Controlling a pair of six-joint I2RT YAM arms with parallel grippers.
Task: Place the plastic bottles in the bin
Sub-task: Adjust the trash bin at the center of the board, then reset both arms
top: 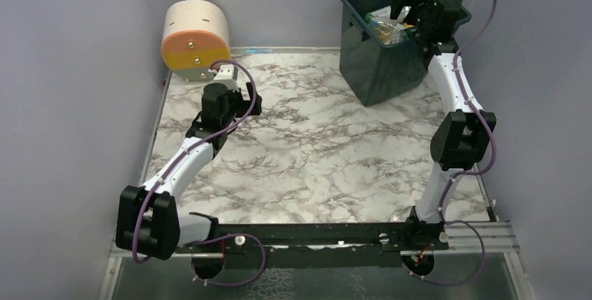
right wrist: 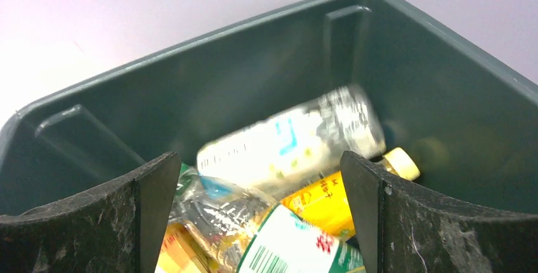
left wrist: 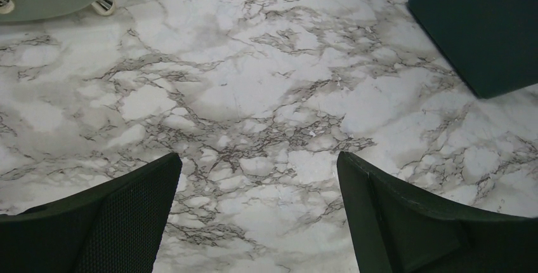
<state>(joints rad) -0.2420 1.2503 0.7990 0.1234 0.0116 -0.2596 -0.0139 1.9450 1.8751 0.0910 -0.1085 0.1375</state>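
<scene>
Plastic bottles point(right wrist: 288, 143): you see them heaped inside the bin point(top: 370, 56), directly below the right tool point(right wrist: 259, 165); one clear bottle shows blurred, lying alongside a yellow-labelled one.
Bin: stands at the 1 o'clock corner of the bench point(top: 314, 146), near the back wall.
Right tool: your fingers stand wide apart over the bin's opening, clamped on nothing; the bottles fill the gap between them, out toward 12 o'clock.
Left tool point(left wrist: 257, 165): fingers wide apart above the marble at the bench's 10 o'clock, holding nothing; the bin's corner sits at its 2 o'clock, well apart.
Drum point(top: 195, 35): cream, orange and yellow, at the bench's 11 o'clock.
</scene>
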